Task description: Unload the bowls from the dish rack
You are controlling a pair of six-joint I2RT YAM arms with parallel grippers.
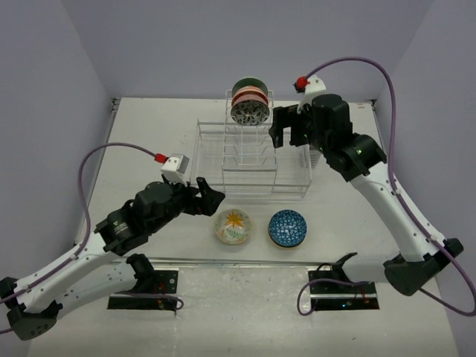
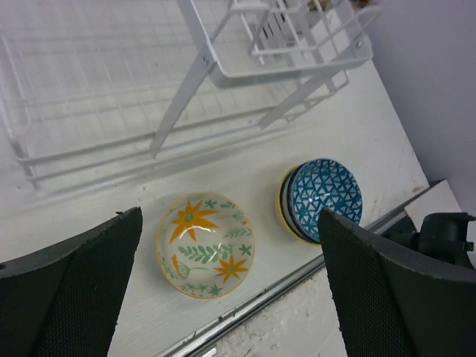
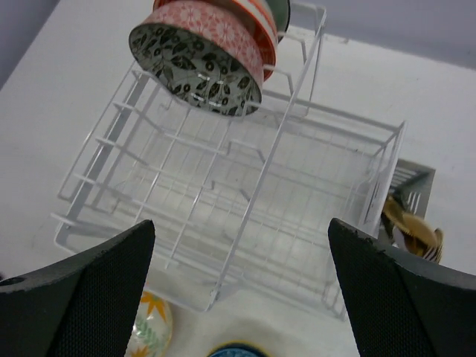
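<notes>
The white wire dish rack (image 1: 290,182) stands mid-table. At its far end several bowls stand on edge: a grey-speckled one (image 3: 195,67) in front, an orange-red one (image 3: 230,22) behind it, and a dark one (image 1: 248,83) at the back. On the table in front of the rack lie a bowl with orange flowers (image 1: 233,226) and a blue mosaic bowl (image 1: 288,228), with a yellow rim showing under the blue one (image 2: 323,199). My left gripper (image 1: 212,195) hangs open well above and to the left of the flowered bowl (image 2: 206,245), holding nothing. Beside the standing bowls, over the rack's right side, my right gripper (image 1: 286,137) is open and empty.
A side caddy (image 3: 409,216) holding cutlery hangs on the rack's right end. A metal rail (image 2: 297,271) runs along the table's near edge just in front of the two bowls. Purple walls close in the table on three sides.
</notes>
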